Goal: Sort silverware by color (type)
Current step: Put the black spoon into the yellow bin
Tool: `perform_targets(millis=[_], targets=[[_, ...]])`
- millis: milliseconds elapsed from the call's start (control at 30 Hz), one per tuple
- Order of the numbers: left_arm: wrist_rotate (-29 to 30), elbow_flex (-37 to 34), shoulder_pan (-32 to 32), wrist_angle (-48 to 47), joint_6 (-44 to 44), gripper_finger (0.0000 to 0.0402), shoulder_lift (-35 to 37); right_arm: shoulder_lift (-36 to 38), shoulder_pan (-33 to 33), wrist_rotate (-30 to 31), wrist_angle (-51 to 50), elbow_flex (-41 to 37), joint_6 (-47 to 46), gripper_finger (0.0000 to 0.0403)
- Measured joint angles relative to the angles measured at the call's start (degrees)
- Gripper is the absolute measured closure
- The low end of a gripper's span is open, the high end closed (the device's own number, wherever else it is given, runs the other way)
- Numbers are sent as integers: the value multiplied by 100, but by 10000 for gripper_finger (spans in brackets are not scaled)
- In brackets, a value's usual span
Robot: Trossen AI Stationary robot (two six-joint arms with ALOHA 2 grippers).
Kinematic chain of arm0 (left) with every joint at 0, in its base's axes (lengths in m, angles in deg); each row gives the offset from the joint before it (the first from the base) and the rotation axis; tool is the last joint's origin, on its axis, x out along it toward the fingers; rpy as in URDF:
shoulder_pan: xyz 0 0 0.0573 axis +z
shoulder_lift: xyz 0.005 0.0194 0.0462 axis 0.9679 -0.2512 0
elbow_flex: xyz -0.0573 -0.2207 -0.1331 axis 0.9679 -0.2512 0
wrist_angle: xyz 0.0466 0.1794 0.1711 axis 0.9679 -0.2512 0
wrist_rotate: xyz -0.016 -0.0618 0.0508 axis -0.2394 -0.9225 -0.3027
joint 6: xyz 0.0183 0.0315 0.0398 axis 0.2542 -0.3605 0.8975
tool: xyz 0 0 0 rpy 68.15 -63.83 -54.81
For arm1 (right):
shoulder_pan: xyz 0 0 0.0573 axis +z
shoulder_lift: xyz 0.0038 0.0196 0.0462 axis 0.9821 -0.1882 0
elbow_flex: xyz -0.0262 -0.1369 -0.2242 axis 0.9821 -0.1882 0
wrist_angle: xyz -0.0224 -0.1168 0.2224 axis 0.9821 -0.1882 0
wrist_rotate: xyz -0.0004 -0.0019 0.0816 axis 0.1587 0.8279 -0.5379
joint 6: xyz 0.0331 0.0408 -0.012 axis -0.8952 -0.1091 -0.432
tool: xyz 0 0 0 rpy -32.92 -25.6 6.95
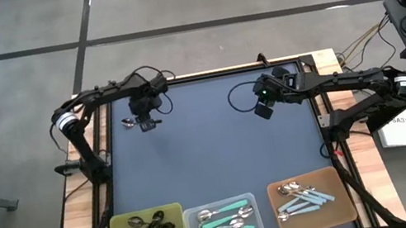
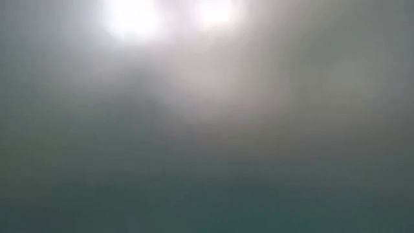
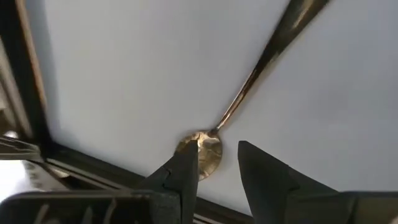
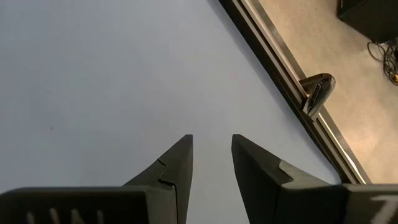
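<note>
One thin all-metal spoon [image 1: 130, 123] lies flat on the dark mat [image 1: 209, 146] near its far left corner. In the left wrist view its bowl [image 3: 209, 154] sits just past my fingertips and its handle [image 3: 273, 43] runs away from them. My left gripper [image 1: 146, 122] [image 3: 217, 165] is open right beside the bowl, with one fingertip [image 3: 186, 165] in front of the bowl's edge. My right gripper [image 1: 264, 109] [image 4: 211, 146] is open and empty over bare mat at the far right. The low view shows only haze.
Three trays stand along the near edge. An olive one [image 1: 172, 212] holds dark metal spoons, a clear one [image 1: 254, 205] holds teal-handled spoons, and a brown one [image 1: 344, 198] holds light-blue-handled spoons. The mat's raised frame [image 3: 93, 165] runs close behind the spoon. A metal clamp [image 4: 317, 92] sits on the far frame.
</note>
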Motion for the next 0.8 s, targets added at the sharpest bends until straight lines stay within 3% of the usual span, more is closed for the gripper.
perform_targets(millis=[800], targets=[[-216, -183, 252, 234, -99, 304, -818, 0, 0, 0, 2, 0, 0, 300]])
